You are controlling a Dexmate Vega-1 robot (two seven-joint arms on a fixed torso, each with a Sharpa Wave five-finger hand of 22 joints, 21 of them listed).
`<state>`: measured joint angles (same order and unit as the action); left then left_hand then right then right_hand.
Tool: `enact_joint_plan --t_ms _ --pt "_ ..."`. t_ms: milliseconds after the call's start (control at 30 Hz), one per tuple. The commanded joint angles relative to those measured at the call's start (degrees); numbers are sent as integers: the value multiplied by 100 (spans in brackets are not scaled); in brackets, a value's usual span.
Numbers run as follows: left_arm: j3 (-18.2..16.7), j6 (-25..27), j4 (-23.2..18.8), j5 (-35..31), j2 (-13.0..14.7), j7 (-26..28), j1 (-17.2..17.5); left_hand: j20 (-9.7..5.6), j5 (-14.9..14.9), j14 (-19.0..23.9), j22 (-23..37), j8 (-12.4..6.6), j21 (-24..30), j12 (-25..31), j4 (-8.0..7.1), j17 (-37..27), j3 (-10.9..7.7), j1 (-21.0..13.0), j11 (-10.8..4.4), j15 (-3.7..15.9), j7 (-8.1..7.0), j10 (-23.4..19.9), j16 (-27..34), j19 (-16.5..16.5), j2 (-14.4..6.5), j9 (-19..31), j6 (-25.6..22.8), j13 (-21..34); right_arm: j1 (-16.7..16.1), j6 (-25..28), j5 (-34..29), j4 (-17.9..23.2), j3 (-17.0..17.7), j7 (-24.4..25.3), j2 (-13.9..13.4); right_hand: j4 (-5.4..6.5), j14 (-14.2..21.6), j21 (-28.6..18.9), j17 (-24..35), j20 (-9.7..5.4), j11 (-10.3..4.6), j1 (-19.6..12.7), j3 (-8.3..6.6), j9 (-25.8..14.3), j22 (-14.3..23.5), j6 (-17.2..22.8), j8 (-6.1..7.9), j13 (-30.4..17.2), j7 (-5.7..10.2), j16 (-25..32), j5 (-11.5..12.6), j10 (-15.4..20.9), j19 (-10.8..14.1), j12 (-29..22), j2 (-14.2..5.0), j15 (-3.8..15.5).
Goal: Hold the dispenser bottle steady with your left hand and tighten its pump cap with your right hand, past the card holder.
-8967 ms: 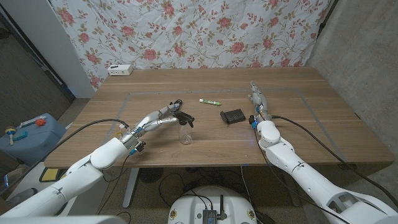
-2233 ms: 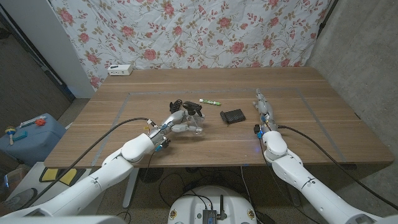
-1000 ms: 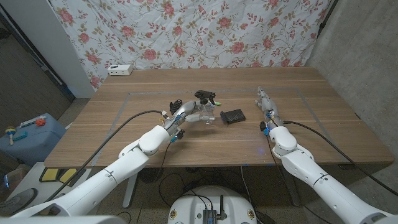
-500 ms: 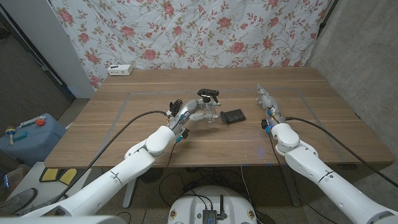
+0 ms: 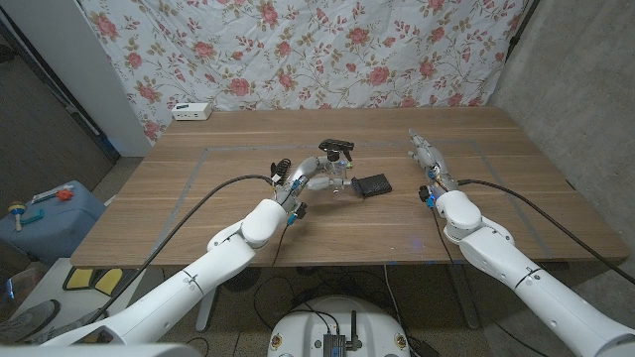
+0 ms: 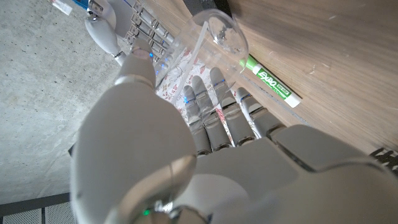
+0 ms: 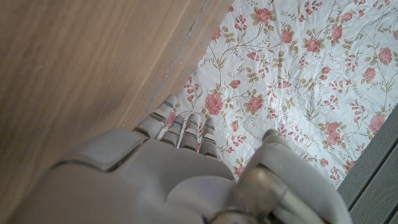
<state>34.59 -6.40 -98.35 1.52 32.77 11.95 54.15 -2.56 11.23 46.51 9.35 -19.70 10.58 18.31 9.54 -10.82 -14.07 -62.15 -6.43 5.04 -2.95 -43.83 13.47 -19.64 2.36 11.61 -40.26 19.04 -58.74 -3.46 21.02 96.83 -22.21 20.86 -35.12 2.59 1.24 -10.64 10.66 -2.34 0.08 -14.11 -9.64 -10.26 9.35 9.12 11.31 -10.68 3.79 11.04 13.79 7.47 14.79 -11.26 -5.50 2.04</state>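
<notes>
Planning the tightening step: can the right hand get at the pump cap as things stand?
Probably yes. The left hand holds the bottle up with the pump cap exposed on top. The right hand is open and apart; only the low card holder lies between.

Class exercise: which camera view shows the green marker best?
The left wrist view: the green marker lies large on the wood, its label readable, beyond the clear dispenser bottle. In the head view I cannot make it out. The right wrist view shows wood and floral cloth.
</notes>
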Motion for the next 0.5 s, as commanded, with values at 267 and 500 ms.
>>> enact_joint_plan --t_ms 267,500 --pt "194 261 216 -292 -227 255 -341 -650 8 51 14 -3 -2 1 -149 -20 -215 -166 23 522 11 -37 -33 -10 -709 19 -988 60 -211 837 -309 966 110 148 -557 -177 107 -43 -11 -244 24 -223 -86 -25 16 42 10 -7 -55 48 -4 143 110 -49 14 15" --pt "227 270 340 -334 -300 321 -447 -651 12 55 14 -2 -1 -2 -154 -20 -226 -146 12 528 7 -45 -42 -11 -717 21 -987 82 -367 1256 -458 1462 171 355 -698 -380 203 -51 -16 -219 80 -449 -145 -28 16 110 27 -12 -101 57 -48 243 197 -65 75 -7"
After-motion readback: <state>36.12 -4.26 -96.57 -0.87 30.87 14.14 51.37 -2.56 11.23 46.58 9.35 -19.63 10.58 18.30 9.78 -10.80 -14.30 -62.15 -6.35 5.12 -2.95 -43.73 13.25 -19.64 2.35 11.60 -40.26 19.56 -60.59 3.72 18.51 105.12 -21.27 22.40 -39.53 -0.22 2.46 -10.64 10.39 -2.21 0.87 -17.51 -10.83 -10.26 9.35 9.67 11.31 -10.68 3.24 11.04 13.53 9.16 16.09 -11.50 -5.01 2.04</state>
